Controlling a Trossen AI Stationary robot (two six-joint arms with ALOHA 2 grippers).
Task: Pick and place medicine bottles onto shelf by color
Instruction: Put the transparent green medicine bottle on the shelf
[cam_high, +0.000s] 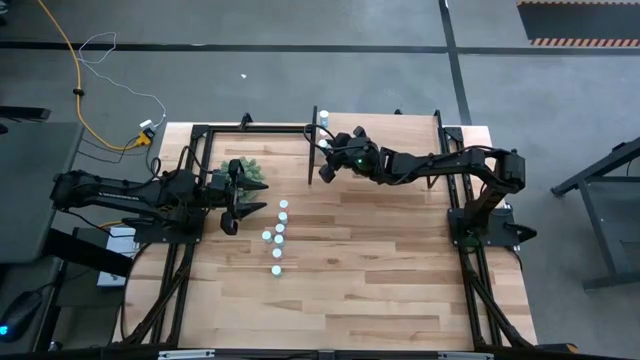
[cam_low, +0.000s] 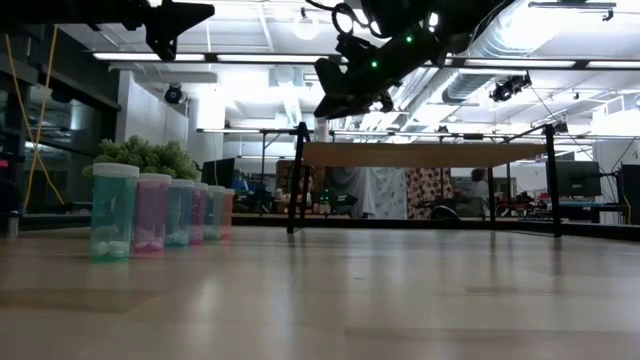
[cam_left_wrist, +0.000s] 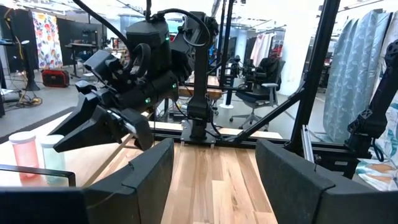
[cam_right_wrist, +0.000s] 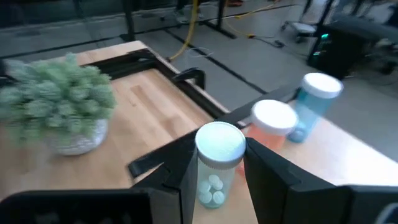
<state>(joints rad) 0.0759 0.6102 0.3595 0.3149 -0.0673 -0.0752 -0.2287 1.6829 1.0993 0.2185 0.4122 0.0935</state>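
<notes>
Right wrist view shows the right gripper (cam_right_wrist: 214, 168) pinching a teal, white-capped bottle (cam_right_wrist: 216, 163) over the shelf (cam_right_wrist: 348, 158), apparently beside two bottles already there; left gripper (cam_high: 232, 208) hangs spread.

A robotics lab: exposed ceiling ducts (cam_low: 470, 45), office chairs (cam_left_wrist: 261, 78), floor cables (cam_high: 85, 80).

Bottle row (cam_high: 277, 238) + plant (cam_high: 252, 172) block table centre-left; right half of tabletop (cam_high: 400, 270) open.
</notes>
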